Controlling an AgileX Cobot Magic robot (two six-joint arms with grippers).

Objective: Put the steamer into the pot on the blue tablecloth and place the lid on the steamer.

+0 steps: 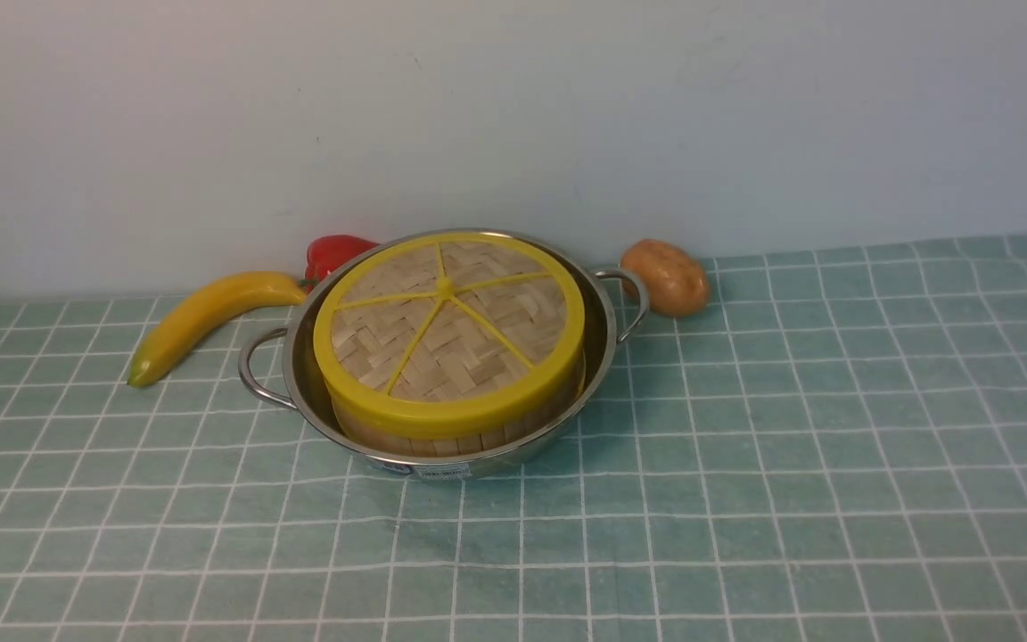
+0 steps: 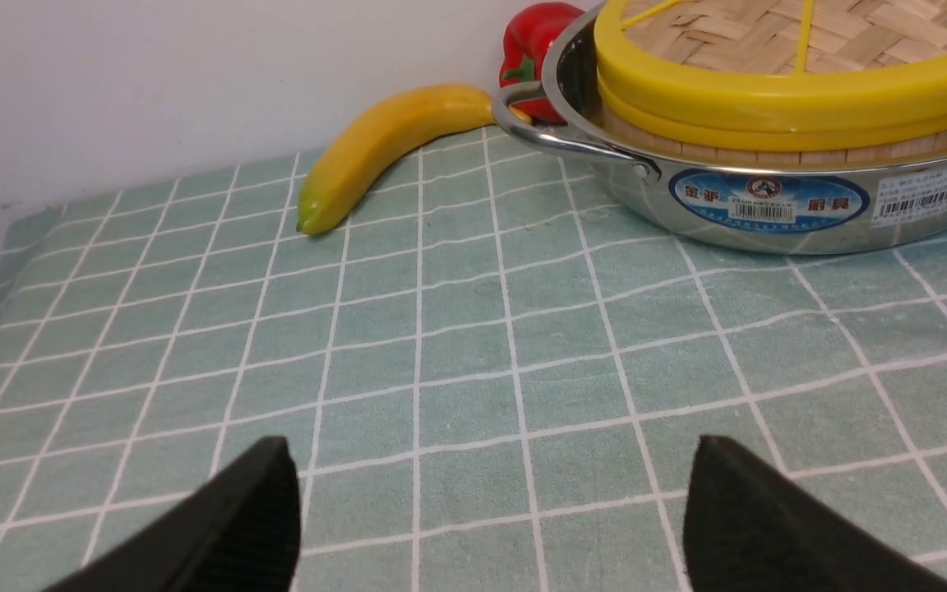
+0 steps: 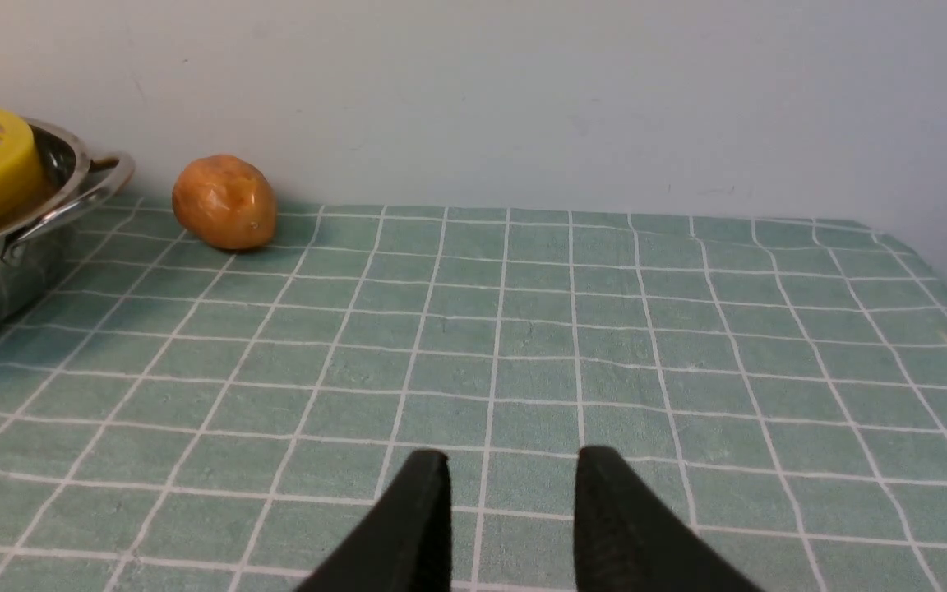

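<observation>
Blue tablecloth (image 1: 799, 464), white-gridded; pale wall (image 1: 513, 116) behind; pot (image 1: 487, 459) on cloth.

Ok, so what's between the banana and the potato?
The stainless-steel pot with the lidded steamer, plus the red bell pepper behind; the front view shows it.

Plain, pale wall (image 1: 513, 116) across the upper part of the front view, faintly lilac-gray, with a few small dark marks toward the upper left and center. Soft, muted light over it, slightly warmer and pinker at the upper left, cooler toward the right.
</observation>
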